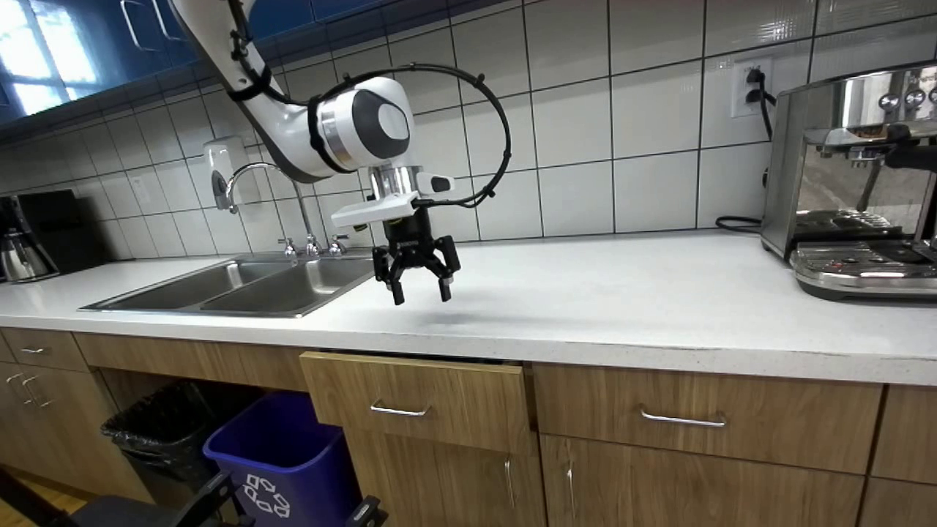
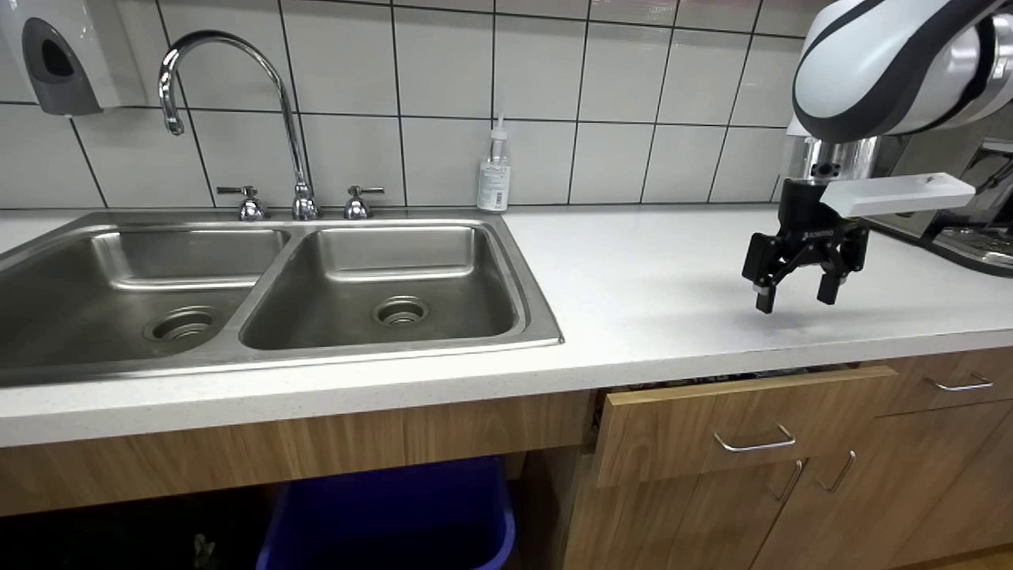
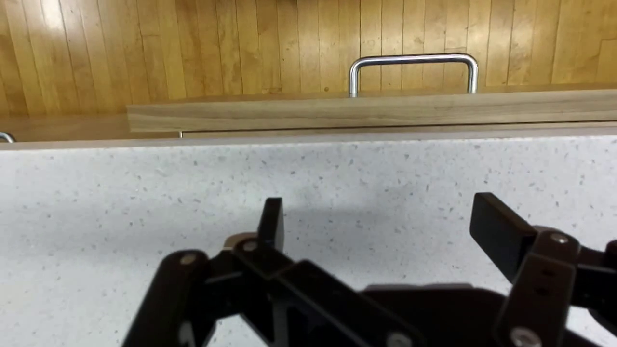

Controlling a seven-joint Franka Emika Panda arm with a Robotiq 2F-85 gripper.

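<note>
Tool hangs near drawer (ajar, inside unclear).

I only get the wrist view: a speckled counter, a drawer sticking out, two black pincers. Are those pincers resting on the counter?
Observer: No; in both exterior views the gripper hangs above the counter, not touching it.
Visitor: Oh! And what's under that drawer?
Observer: In an exterior view, a cupboard door with its own upright handle.
Visitor: Anywhere to wash up nearby?
Observer: Yes, a two-basin sink set into the same counter.
</note>
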